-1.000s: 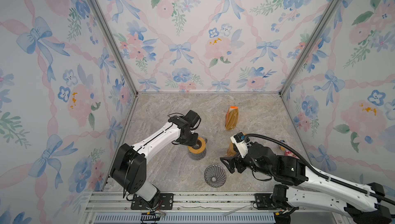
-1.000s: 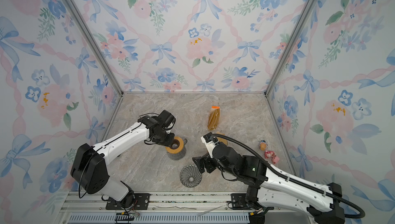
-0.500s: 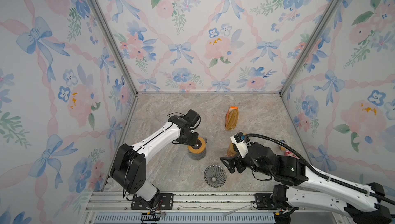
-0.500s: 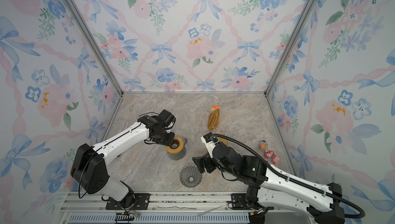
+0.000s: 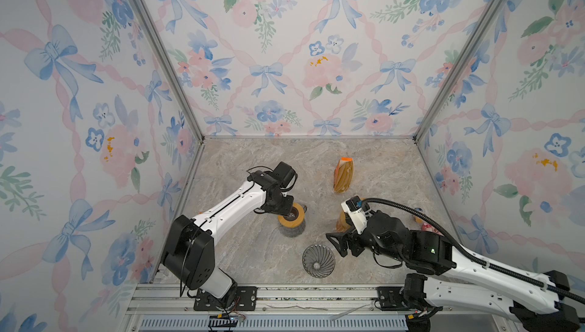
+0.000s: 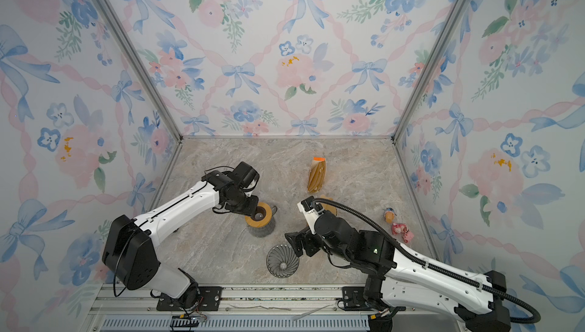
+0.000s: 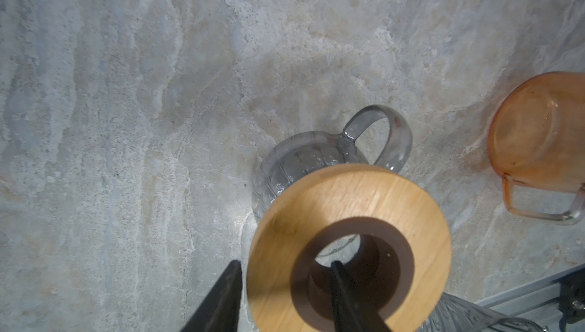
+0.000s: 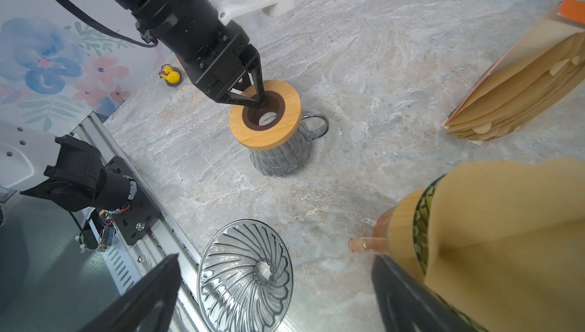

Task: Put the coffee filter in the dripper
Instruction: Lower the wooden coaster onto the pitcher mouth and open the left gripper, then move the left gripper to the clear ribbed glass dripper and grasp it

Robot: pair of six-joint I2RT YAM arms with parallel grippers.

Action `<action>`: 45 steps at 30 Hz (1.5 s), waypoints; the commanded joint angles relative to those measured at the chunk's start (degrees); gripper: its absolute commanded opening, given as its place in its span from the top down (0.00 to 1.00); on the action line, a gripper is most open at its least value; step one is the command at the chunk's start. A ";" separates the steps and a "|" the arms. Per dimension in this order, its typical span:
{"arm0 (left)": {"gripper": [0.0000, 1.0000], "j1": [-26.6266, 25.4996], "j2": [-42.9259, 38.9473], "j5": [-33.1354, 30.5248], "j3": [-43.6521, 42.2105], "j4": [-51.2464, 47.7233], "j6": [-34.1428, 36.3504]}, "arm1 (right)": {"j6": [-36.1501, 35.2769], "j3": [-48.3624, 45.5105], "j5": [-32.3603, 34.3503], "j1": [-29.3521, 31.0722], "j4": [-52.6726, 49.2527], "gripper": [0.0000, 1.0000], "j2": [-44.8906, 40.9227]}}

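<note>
Left arm (image 5: 234, 203) bent down over grey glass cup (image 8: 278, 156)
Left gripper (image 8: 253, 102) has parted jaws straddling its wooden ring (image 8: 286, 105); right gripper (image 8: 275, 258) gapes near a clear ribbed glass funnel (image 8: 243, 273), beside the brown paper coffee filter (image 8: 506, 219) seated in a dripper over an orange glass cup (image 8: 381, 230).

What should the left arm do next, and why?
Probably lift the left gripper straight up. Its jaws straddle the wooden ring of the grey glass cup, one inside the hole, seemingly loose on both sides; a sideways pull could tip it.
</note>
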 commanded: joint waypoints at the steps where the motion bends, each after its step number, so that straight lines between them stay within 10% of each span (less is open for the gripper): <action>1: 0.49 -0.39 -2.46 0.55 0.36 -0.56 -1.17 | 0.58 -0.40 0.71 0.82 -0.70 0.04 0.17; 15: 0.40 -3.73 -17.70 4.49 -6.39 -0.57 -6.97 | 1.29 -0.11 0.28 1.61 -2.65 0.04 -0.47; 23: 0.43 -14.53 -24.58 2.08 -14.06 1.20 -20.06 | 3.82 1.46 2.71 6.07 -5.93 0.04 1.66; 35: 0.44 -23.17 -26.60 6.00 -26.38 18.39 -33.17 | 7.88 -2.50 8.32 13.21 -2.70 0.04 5.45; 45: 0.46 -25.09 -22.18 9.87 -26.41 19.46 -30.01 | 8.70 -3.53 9.65 13.64 -2.54 0.04 5.62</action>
